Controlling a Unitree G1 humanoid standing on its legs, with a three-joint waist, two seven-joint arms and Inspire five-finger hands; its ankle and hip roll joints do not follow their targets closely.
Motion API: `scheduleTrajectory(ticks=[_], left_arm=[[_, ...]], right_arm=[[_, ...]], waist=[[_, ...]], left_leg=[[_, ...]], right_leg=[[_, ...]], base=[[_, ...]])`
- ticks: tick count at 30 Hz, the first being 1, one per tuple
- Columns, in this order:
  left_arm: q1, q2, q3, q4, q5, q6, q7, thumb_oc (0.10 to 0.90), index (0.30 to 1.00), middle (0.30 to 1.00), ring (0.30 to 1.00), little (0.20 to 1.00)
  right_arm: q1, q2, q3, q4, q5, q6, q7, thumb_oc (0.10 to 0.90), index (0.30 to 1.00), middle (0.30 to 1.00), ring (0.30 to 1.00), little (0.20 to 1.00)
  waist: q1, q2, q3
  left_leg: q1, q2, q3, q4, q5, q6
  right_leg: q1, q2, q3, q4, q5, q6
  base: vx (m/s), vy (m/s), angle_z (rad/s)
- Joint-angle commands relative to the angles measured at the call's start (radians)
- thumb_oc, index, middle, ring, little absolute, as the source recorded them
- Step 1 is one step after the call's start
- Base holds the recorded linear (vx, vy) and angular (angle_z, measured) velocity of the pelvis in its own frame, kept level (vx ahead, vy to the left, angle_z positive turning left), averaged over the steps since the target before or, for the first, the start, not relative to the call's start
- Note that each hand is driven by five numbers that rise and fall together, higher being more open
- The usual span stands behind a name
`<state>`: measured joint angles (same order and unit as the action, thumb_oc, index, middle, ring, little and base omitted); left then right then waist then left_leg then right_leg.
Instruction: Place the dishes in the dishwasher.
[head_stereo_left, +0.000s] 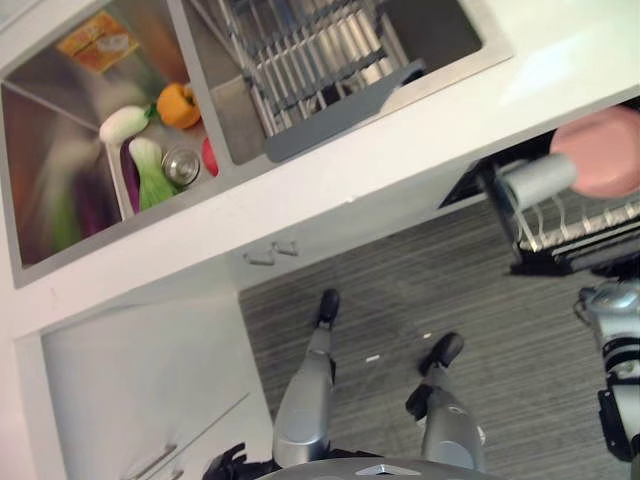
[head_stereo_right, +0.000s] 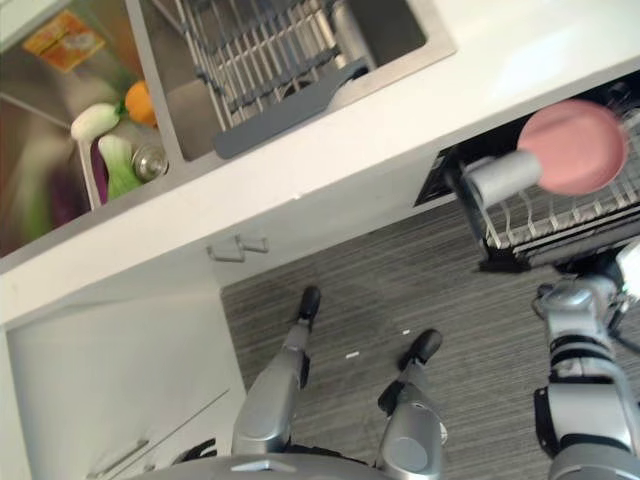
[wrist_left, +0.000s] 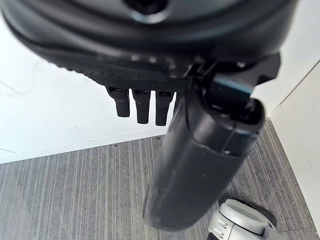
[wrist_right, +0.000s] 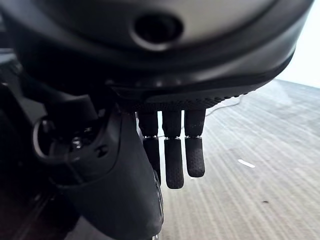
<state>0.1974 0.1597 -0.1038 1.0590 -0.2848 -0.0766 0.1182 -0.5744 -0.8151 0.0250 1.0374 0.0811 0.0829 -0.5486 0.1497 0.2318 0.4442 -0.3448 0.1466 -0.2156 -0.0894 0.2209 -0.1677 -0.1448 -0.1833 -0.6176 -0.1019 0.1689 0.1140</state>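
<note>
**Both hands empty; pink plate and grey cup sit in open dishwasher rack**

Nearest the camera, the left hand (wrist_left: 200, 165) hangs over the grey striped floor (head_stereo_left: 400, 290), its fingers (wrist_left: 142, 105) relaxed and loosely straight, holding nothing. The right hand (wrist_right: 125, 165) likewise hangs above the floor, fingers (wrist_right: 174, 160) straight and close together, thumb beside them, nothing held.

Farther out, at about 3 o'clock in the head views, the dishwasher rack (head_stereo_right: 560, 215) stands pulled out from under the white counter (head_stereo_left: 400, 150). A pink plate (head_stereo_right: 572, 147) lies nearly flat in the wire rack, and a grey cup (head_stereo_right: 502, 178) lies on its side just beside it, toward 9 o'clock of the plate (whether the two touch cannot be told).

Beyond the counter edge, at 12 o'clock, a sink basin holds a grey drying rack (head_stereo_left: 320, 70) with a dark tray. At 10 o'clock, the adjoining basin (head_stereo_left: 60, 120) holds toy vegetables: an orange pepper (head_stereo_left: 178, 104), a white and green one (head_stereo_left: 148, 170), and a metal drain (head_stereo_left: 182, 166) beside them.
</note>
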Motion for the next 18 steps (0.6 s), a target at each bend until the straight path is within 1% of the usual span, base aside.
scheduleTrajectory(ticks=[1, 2, 3, 8, 11, 15, 16, 17, 18], left_arm=[[0.001, 0.084, -0.093, 0.063, -0.006, 0.012, 0.01, 0.8, 0.9, 0.9, 0.9, 0.9], [0.01, 0.091, -0.096, 0.065, -0.001, 0.007, 0.009, 0.8, 0.9, 0.9, 0.9, 0.9], [0.009, 0.089, -0.095, 0.065, -0.001, 0.007, 0.009, 0.8, 0.9, 0.9, 0.9, 0.9], [0.008, 0.116, -0.098, 0.061, 0.02, -0.003, 0.006, 0.8, 0.9, 0.9, 0.9, 0.9], [-0.008, 0.125, -0.091, 0.051, 0.018, -0.01, 0.03, 0.8, 0.9, 0.9, 0.9, 0.9], [-0.012, 0.119, -0.071, 0.044, 0.005, -0.019, 0.058, 0.8, 0.9, 0.9, 0.9, 0.9], [-0.011, 0.119, -0.066, 0.032, -0.001, -0.025, 0.061, 0.8, 0.9, 0.9, 0.9, 0.9], [-0.015, 0.114, -0.06, 0.01, -0.019, -0.031, 0.062, 0.8, 0.9, 0.9, 0.9, 0.9], [-0.013, 0.117, -0.061, 0.009, -0.019, -0.031, 0.062, 0.8, 0.9, 0.9, 0.9, 0.9]], right_arm=[[-0.178, -0.144, 0.108, -0.207, -0.085, -0.145, -0.012, 0.4, 0.3, 0.3, 0.3, 0.3], [-0.212, -0.164, 0.125, -0.225, -0.094, -0.154, -0.019, 0.4, 0.3, 0.3, 0.3, 0.3], [-0.217, -0.164, 0.13, -0.222, -0.094, -0.154, -0.02, 0.4, 0.3, 0.3, 0.3, 0.3], [-0.331, -0.192, 0.225, -0.235, -0.109, -0.173, -0.005, 0.4, 0.3, 0.3, 0.3, 0.3], [-0.372, -0.181, 0.273, -0.243, -0.119, -0.18, -0.011, 0.4, 0.3, 0.3, 0.3, 0.3], [-0.358, -0.161, 0.302, -0.244, -0.152, -0.177, -0.005, 0.4, 0.3, 0.3, 0.3, 0.3], [-0.347, -0.155, 0.307, -0.242, -0.163, -0.174, -0.003, 0.431, 0.347, 0.347, 0.347, 0.347], [-0.311, -0.132, 0.304, -0.234, -0.167, -0.174, 0.0, 0.69, 0.735, 0.735, 0.735, 0.735], [-0.305, -0.131, 0.3, -0.236, -0.167, -0.174, -0.001, 0.8, 0.9, 0.9, 0.9, 0.9]], waist=[[0.049, -0.052, -0.067], [0.064, -0.058, -0.068], [0.062, -0.057, -0.069], [0.087, -0.073, -0.068], [0.096, -0.081, -0.06], [0.102, -0.084, -0.057], [0.101, -0.085, -0.055], [0.097, -0.086, -0.053], [0.099, -0.088, -0.054]], left_leg=[[0.015, -0.003, 0.071, 0.002, -0.088, -0.018], [0.005, -0.011, 0.062, 0.002, -0.089, -0.017], [0.003, -0.011, 0.061, 0.002, -0.088, -0.017], [-0.028, -0.021, 0.041, 0.002, -0.084, -0.017], [-0.041, -0.022, 0.036, 0.002, -0.078, -0.021], [-0.039, -0.021, 0.033, 0.002, -0.079, -0.022], [-0.036, -0.019, 0.034, 0.002, -0.079, -0.022], [-0.031, -0.017, 0.034, 0.002, -0.08, -0.021], [-0.03, -0.017, 0.035, 0.002, -0.081, -0.021]], right_leg=[[-0.044, -0.079, 0.068, 0.112, -0.156, 0.067], [-0.053, -0.078, 0.066, 0.115, -0.154, 0.067], [-0.055, -0.078, 0.065, 0.115, -0.154, 0.067], [-0.08, -0.078, 0.057, 0.118, -0.147, 0.07], [-0.09, -0.074, 0.054, 0.119, -0.149, 0.069], [-0.083, -0.069, 0.053, 0.118, -0.152, 0.067], [-0.081, -0.067, 0.054, 0.118, -0.152, 0.066], [-0.08, -0.063, 0.057, 0.117, -0.152, 0.066], [-0.079, -0.063, 0.057, 0.117, -0.152, 0.066]], base=[[0.02, -0.038, 0.2], [0.02, -0.03, 0.14], [0.01, -0.032, 0.11], [0.0, -0.031, 0.1], [-0.01, -0.038, 0.15], [0.0, -0.012, 0.01], [0.0, -0.034, 0.0], [0.0, 0.0, 0.0], [0.0, 0.0, 0.0]])
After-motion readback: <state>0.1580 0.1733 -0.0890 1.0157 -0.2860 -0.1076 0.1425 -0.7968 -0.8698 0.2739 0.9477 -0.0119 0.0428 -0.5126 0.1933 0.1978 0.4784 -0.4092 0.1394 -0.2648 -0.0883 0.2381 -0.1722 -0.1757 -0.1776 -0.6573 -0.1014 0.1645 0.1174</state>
